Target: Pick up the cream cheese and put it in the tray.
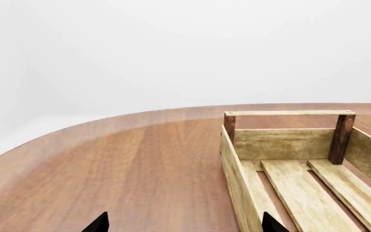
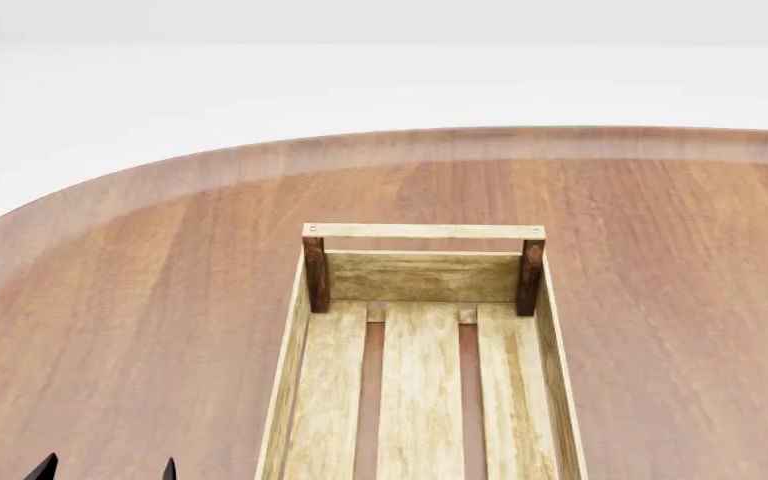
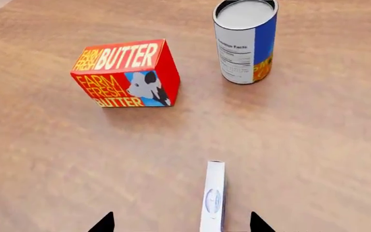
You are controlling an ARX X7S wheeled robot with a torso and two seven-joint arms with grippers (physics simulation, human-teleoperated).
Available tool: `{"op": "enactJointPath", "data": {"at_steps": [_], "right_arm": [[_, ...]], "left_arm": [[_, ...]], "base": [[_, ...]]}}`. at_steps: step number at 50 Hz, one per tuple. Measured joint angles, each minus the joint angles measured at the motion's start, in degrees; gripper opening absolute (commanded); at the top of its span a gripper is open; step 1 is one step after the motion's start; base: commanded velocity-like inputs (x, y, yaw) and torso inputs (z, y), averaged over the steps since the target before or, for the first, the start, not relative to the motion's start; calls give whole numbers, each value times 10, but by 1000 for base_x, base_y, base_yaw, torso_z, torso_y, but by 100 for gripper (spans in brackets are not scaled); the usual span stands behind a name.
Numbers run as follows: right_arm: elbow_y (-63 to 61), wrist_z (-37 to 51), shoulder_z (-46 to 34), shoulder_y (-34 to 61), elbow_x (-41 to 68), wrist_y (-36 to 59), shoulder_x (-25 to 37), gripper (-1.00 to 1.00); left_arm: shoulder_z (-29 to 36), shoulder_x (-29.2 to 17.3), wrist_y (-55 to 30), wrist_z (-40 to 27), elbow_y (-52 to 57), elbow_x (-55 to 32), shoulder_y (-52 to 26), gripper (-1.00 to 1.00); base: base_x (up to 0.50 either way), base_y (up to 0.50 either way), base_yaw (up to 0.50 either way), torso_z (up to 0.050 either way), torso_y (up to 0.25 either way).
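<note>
Here the right pincer [image 3: 180,223], tips spread apart, straddles the cream cheese [image 3: 214,195] standing on edge, near the butter box [image 3: 126,73].

Tray [image 2: 424,380] interior open from above

Cream cheese [image 3: 213,195] stands on edge on the table [image 3: 314,145]; butter box [image 3: 126,74] beside can [image 3: 245,39]

Table [image 2: 144,300]: reddish-brown wood, fine grain, rounded far edge with a paler band along the rim. Surround beyond the edge plain white, featureless; wall and floor cannot be told apart. Light soft and even, diffuse; only faint shadows on the wood.
</note>
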Motion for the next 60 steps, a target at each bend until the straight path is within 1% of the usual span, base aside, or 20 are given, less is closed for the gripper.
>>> {"op": "enactJointPath", "data": {"at_steps": [21, 38, 49, 60], "right_arm": [[102, -11, -18, 36, -33, -33, 16, 100], [176, -24, -28, 67, -47, -64, 17, 100], [206, -27, -28, 78, -52, -75, 21, 100], [207, -29, -28, 73, -50, -80, 15, 100]], "left_arm": [[4, -3, 0, -4, -1, -4, -2, 100], [7, -6, 1, -7, -3, -7, -3, 100], [9, -7, 1, -9, -4, -10, -4, 100], [11, -9, 2, -11, -3, -12, -5, 100]], "base": [[0, 0, 0, 0, 0], [0, 0, 0, 0, 0], [0, 0, 0, 0, 0], [0, 0, 0, 0, 0]]}}
